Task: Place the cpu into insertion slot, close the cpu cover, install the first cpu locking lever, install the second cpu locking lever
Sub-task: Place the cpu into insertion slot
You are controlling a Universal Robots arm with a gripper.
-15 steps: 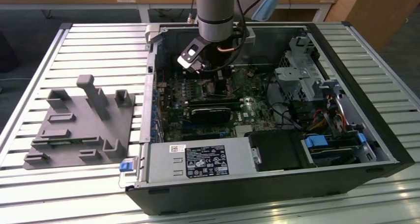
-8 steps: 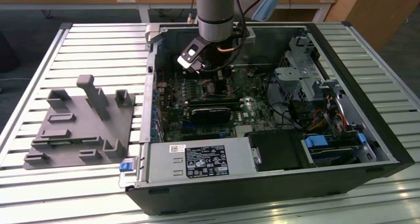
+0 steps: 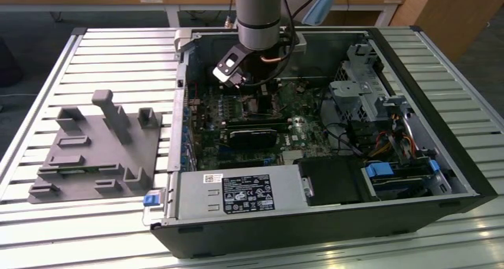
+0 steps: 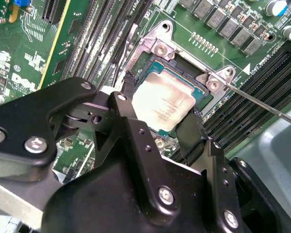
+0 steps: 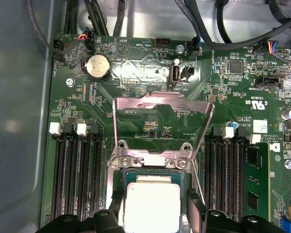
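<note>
- One slatted desk (image 3: 118,51) is counted. It carries one open computer case (image 3: 315,233) in the middle of the exterior view and one grey fixture (image 3: 94,151) at the exterior view's left.
- One robot arm (image 3: 260,15) is seen reaching down into the case from the upper middle of the exterior view.
- One green circuit board (image 5: 72,107) lies flat in the case. Two banks of long black memory slots (image 5: 77,179) are counted, one on either side of the socket.
- One pincer (image 4: 160,109) is counted, with two black fingers (image 4: 191,131). It is open around the cpu, with a finger beside each of two opposite edges.
- One cpu cover (image 5: 160,100) is seen in the first wrist view, swung up and back so the socket is left open.
- One insertion slot (image 4: 182,65) is counted, and its dark recess shows just beyond the chip.
- One cpu (image 4: 165,104) is between the fingers, directly over or already resting in the slot. Which of the two cannot be told.
- The placing is judged best done with the chip kept level and square to the metal rim. It should be lowered straight, with no sideways push, and let go only once it lies flat.
- One thin lever rod (image 4: 262,104) is seen beside the socket, standing clear of the chip.
</note>
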